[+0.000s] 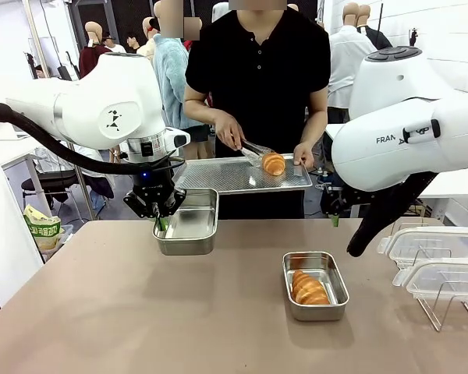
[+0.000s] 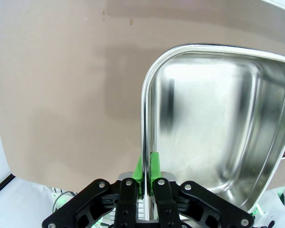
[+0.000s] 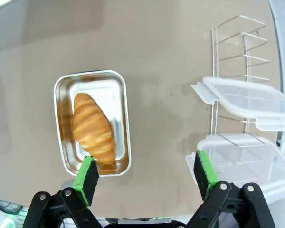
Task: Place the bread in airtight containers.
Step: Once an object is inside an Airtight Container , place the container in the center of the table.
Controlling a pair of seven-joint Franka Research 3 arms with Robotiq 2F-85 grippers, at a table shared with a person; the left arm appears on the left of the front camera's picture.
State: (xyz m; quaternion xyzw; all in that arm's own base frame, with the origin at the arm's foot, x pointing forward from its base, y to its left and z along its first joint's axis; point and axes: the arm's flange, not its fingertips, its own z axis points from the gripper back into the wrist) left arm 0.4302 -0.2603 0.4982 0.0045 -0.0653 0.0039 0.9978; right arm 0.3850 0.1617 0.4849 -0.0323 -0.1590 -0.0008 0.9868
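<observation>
Steel empty tin (image 2: 209, 123) gripped by left tool (image 2: 147, 183), right tool (image 3: 145, 164) gaping above filled tin (image 3: 60, 135) beside racked lids (image 3: 242, 97)

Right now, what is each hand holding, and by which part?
The left hand is shut on the empty tin, pinching the rim of one side wall. The right hand is open and holds nothing.

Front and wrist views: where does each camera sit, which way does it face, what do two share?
Front: robot's side, facing across the table at the person; left arm and right arm show.
Left wrist: looks down along the left gripper, shut on the rim of the empty tin.
Right wrist: looks down past the open right gripper at the filled tin.
Shared: front and right wrist both show the filled tin.
</observation>
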